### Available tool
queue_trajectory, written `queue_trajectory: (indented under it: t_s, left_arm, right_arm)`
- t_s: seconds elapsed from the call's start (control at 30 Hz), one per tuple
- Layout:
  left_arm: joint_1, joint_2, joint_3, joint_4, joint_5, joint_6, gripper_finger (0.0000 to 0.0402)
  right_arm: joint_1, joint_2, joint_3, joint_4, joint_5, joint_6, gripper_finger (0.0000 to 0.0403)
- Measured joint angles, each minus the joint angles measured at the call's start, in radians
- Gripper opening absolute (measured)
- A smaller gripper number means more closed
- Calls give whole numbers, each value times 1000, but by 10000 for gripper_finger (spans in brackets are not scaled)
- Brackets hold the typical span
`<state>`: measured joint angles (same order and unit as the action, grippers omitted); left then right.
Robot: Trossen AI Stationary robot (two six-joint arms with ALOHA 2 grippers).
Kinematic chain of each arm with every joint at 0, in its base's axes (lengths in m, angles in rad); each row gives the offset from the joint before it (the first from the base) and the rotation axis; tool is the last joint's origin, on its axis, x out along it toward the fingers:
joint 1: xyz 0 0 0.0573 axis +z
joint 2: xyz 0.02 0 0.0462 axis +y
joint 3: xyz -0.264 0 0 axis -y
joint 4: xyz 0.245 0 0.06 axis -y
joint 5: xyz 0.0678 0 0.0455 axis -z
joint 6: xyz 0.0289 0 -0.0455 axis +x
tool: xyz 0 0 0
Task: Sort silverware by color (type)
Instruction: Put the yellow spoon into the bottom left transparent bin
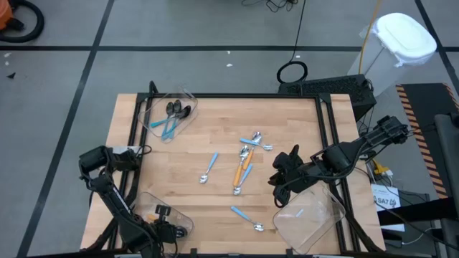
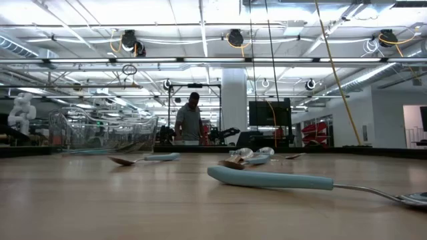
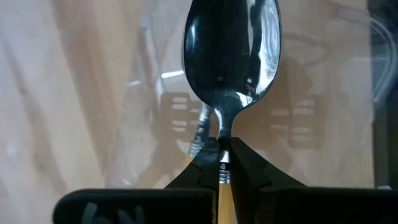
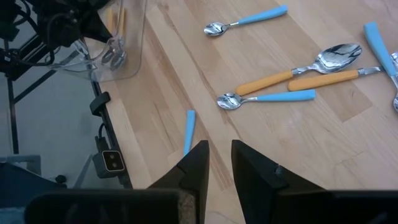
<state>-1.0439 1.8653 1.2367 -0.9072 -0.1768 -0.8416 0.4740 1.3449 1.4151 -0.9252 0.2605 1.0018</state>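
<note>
The left gripper [image 3: 222, 163] is clamped on the neck of an orange-handled spoon [image 3: 233, 56], holding it over the clear bin [image 1: 166, 215] at the near left corner of the table [image 1: 215, 136]. The right gripper [image 4: 217, 163] hangs over the table's right side near another clear bin [image 1: 308, 218]; its fingers stand slightly apart with nothing between them. The other spoons lie around the table's middle: a cluster of orange and blue handles [image 1: 245, 161], a lone blue spoon [image 1: 209, 168] to its left, another blue one [image 1: 247, 217] toward the near edge, and black-bowled spoons already in the far-left bin [image 1: 172, 115]. These spoons look light and stiff, with slick polished bowls and thin necks; the plastic handle is likely the surest place to pinch, since it is thicker and less slippery, and one lying flat may skate on the wood if nudged. The left wrist view alone shows the grip and the shiny bowl. The high view alone gives the whole layout and all three bins. The low view shows a blue handle [image 2: 270, 179] lying flat, and a person far behind the table.
</note>
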Motion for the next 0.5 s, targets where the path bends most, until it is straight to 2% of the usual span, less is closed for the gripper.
queue_trajectory:
  t_s: [0.33, 0.5]
  left_arm:
    - [0, 19, 3, 41, 9, 46, 14]
    - [0, 19, 3, 40, 3, 45, 36]
  right_arm:
    - [0, 0, 0, 0, -2, 7, 66]
    - [0, 0, 0, 0, -2, 2, 66]
